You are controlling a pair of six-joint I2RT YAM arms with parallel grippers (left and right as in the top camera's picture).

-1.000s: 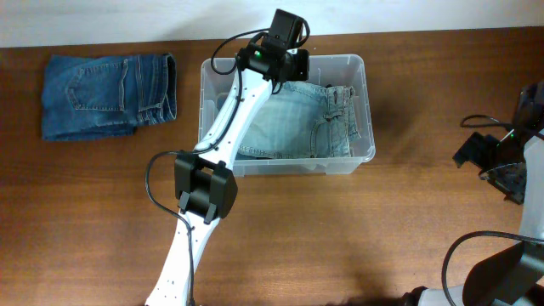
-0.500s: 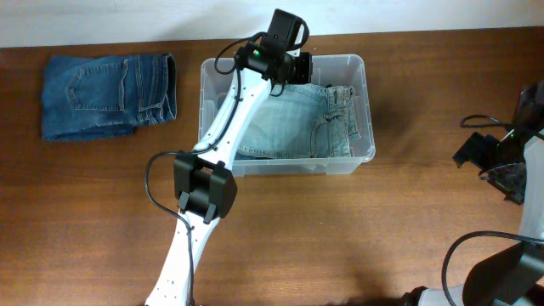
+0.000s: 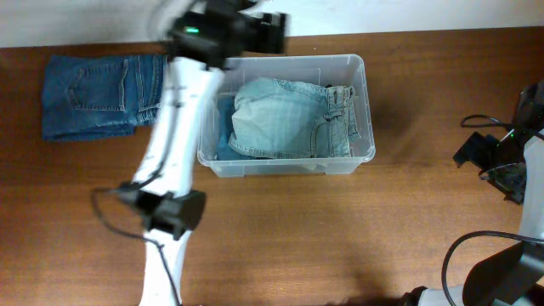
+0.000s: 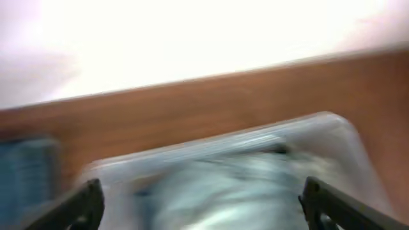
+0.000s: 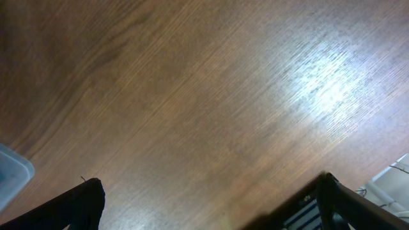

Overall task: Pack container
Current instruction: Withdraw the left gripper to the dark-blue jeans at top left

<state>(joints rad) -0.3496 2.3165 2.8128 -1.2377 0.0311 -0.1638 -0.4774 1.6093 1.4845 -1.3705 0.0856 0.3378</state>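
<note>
The clear container (image 3: pixel 361 102) stands at the table's back middle with light blue jeans (image 3: pixel 285 119) lying bunched inside it. My left gripper (image 3: pixel 274 20) is blurred, above the container's far left corner, open and holding nothing. In the left wrist view its gripper (image 4: pixel 204 214) has fingers (image 4: pixel 83 204) standing wide apart, with the container (image 4: pixel 332 128) and the pale jeans (image 4: pixel 223 185) below them. My right gripper (image 3: pixel 473 153) rests at the far right. In the right wrist view the gripper (image 5: pixel 208 211) is open over bare wood.
Folded dark blue jeans (image 3: pixel 106 93) lie at the back left of the brown wooden table (image 3: pixel 340 229). The left arm (image 3: pixel 174 136) crosses the space between those jeans and the container. A corner of the container (image 5: pixel 9 172) shows in the right wrist view.
My left gripper has opened and let go of the light jeans, which now lie in the container. The left arm has swung out to the left. The right arm has not moved.
</note>
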